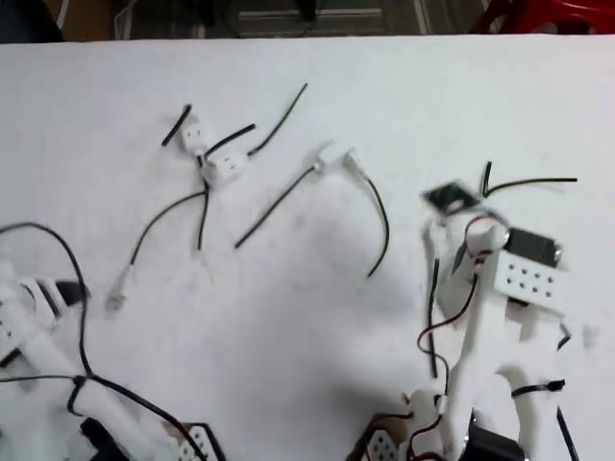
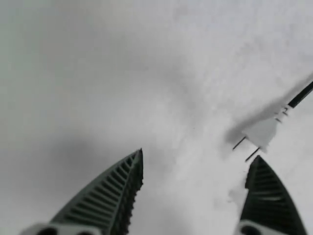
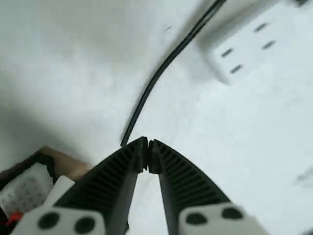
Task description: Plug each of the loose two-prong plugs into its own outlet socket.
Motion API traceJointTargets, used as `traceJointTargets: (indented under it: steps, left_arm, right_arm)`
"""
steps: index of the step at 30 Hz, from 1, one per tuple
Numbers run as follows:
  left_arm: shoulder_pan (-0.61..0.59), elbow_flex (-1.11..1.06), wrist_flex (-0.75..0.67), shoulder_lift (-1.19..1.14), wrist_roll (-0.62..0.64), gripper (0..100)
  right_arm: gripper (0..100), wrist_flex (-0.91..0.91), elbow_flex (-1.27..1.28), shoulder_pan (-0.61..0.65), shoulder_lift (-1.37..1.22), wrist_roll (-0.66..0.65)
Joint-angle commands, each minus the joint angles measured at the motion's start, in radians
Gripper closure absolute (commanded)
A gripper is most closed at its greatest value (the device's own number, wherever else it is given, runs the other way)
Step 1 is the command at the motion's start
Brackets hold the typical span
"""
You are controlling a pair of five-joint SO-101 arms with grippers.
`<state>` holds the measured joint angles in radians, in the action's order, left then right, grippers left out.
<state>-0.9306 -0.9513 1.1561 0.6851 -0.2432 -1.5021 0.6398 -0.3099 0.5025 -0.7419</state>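
Tabletop (image 1: 317, 327): loose plug, sockets, cables.
Two-prong plug (image 2: 261, 131): lies flat, well apart from the white connector cluster (image 1: 221, 169), on the left arm's side. Left jaws released and spread wide, with the plug just beyond one tip. Right jaws clenched on nothing, on the cluster's opposite side, near an outlet socket (image 3: 247, 49).

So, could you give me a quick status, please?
Left gripper open, empty, plug close by. Right gripper shut, empty, near outlet. Black cable ends at its tips.

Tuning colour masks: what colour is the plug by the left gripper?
White plug with a black cord; clearest in the left wrist view.
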Motion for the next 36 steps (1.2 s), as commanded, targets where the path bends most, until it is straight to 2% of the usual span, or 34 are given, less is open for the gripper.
traceJointTargets:
  steps: [1,6,8,12,17,21,24,31,36]
  left_arm:
    - [-0.015,-0.104,-0.084,0.044,0.0,67]
    - [-0.015,-0.12,-0.1,0.044,0.0,67]
    - [-0.015,-0.12,-0.1,0.044,0.002,67]
    - [-0.015,-0.121,-0.1,0.044,0.002,67]
    - [-0.015,-0.155,-0.141,0.047,0.002,67]
    - [-0.015,-0.178,-0.178,0.048,0.002,67]
    - [-0.015,-0.178,-0.178,0.048,0.002,67]
    - [-0.015,-0.178,-0.178,0.048,0.002,67]
    - [-0.015,-0.178,-0.178,0.048,0.002,67]
  right_arm:
    - [94.9,-0.012,-0.158,0.01,-0.002,0.123]
    - [78.9,0.007,-0.242,0.019,-0.002,0.221]
    - [76.3,0.033,-0.236,0.042,-0.004,0.224]
    - [76.2,0.102,-0.164,0.131,-0.005,0.227]
    - [76.2,0.303,-0.057,0.199,-0.084,0.25]
    - [76.2,0.501,-0.057,0.17,-0.242,0.483]
    - [76.2,0.638,-0.057,0.14,-0.343,0.595]
    - [76.2,0.803,-0.057,0.054,-0.478,0.7]
    - [76.2,0.885,-0.081,0.047,-0.573,0.71]
